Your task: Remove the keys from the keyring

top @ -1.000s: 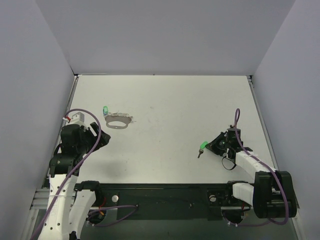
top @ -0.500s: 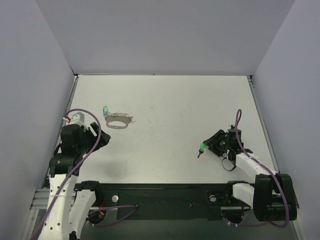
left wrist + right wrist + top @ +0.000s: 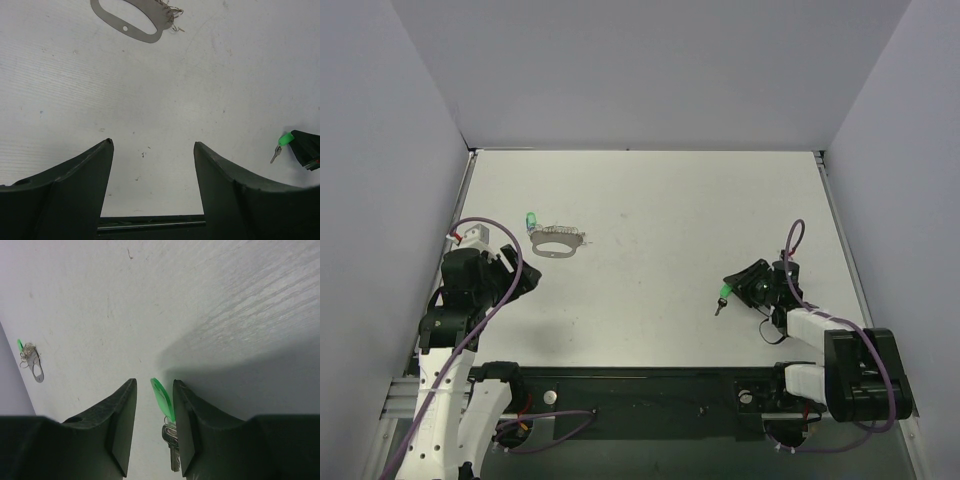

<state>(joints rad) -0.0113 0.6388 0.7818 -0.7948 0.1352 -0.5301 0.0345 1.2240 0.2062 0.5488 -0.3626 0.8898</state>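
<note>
One key (image 3: 164, 401), with a green head and a silver blade, stands between the fingers of my right gripper (image 3: 154, 382). It leans on the right finger, and the left finger is apart from it. The jaws are narrowly open. In the top view this key (image 3: 721, 294) is at the right gripper (image 3: 733, 288), right of the table's centre. The keyring (image 3: 558, 241) lies flat at the far left with another green key (image 3: 531, 220) at its left end. My left gripper (image 3: 152, 145) is open and empty, on the near side of the keyring (image 3: 132, 20).
Grey walls enclose the white table (image 3: 650, 200) on three sides. The dark base rail (image 3: 640, 385) runs along the near edge. The left wrist view shows the right gripper's key (image 3: 284, 140) at its right edge.
My right gripper has shifted slightly left and farther, the green key staying at its tip. The left arm, the keyring and its key have not moved.
</note>
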